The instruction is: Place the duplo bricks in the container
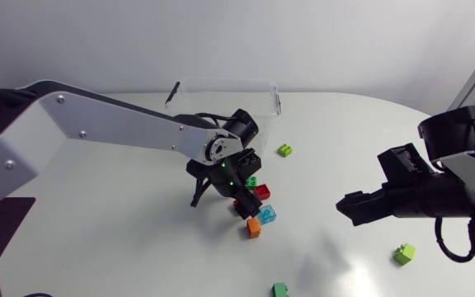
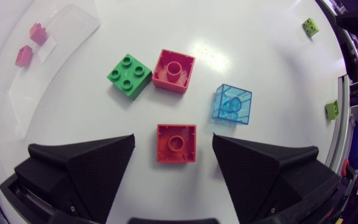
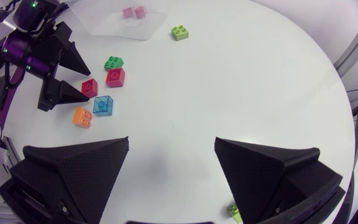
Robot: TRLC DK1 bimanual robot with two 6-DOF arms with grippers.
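Observation:
My left gripper [image 2: 174, 140] hangs low over the table, open, with a red brick [image 2: 176, 143] between its fingers and a gap on each side. Just ahead of it lie a green brick [image 2: 129, 76], a second red brick [image 2: 173, 70] and a clear blue brick [image 2: 233, 104]. An orange brick [image 1: 254, 228] sits beside the blue one. The clear container [image 1: 221, 92] stands at the back with two pink bricks [image 3: 133, 11] inside. My right gripper [image 1: 357, 208] hovers open at the right, nothing between its fingers.
Lime bricks lie apart from the cluster: one [image 1: 285, 150] near the container, one [image 1: 404, 253] below my right arm. A green brick [image 1: 279, 289] sits at the table's front edge. My left arm spans the table from the left.

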